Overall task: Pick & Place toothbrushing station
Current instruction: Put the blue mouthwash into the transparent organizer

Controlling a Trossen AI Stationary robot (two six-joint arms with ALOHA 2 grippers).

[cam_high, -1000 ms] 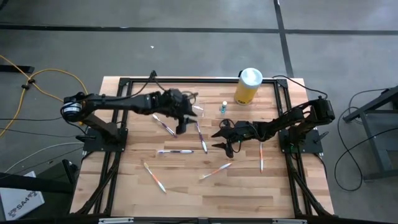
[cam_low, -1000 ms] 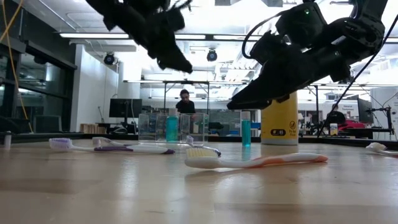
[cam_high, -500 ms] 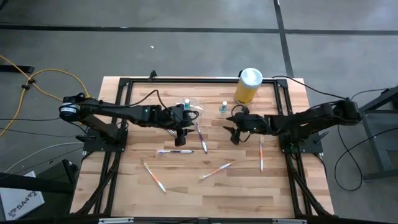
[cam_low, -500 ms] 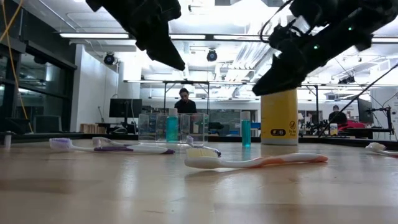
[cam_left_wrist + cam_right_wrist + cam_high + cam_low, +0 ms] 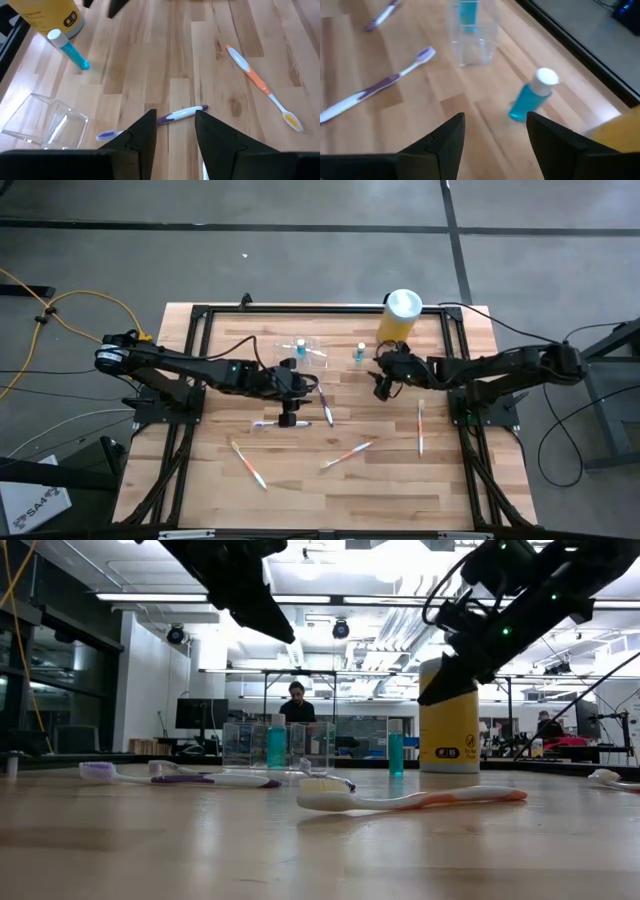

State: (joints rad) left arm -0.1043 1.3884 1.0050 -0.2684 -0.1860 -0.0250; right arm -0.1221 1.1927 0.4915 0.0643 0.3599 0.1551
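Observation:
The toothbrushing station [image 5: 302,350] is a clear plastic holder standing upright on the wooden table, with a small blue bottle inside it [image 5: 276,745]. It also shows in the left wrist view [image 5: 45,122] and the right wrist view [image 5: 472,35]. My left gripper [image 5: 290,418] is open and empty above a purple toothbrush [image 5: 175,114], on the holder's near side. My right gripper [image 5: 381,388] is open and empty above the table, near a second blue bottle [image 5: 532,97], to the holder's right.
A yellow canister with a white lid [image 5: 400,317] stands at the far right. Several toothbrushes lie flat on the table: purple ones [image 5: 325,405] near the middle, orange ones [image 5: 347,452] toward the near side, one [image 5: 420,425] at the right. A person stands far behind the table [image 5: 296,700].
My left gripper has gone from over the holder toward the table's near edge. My right gripper has gone toward the far edge and a little right, rising, toward the blue bottle. The holder has stayed in place.

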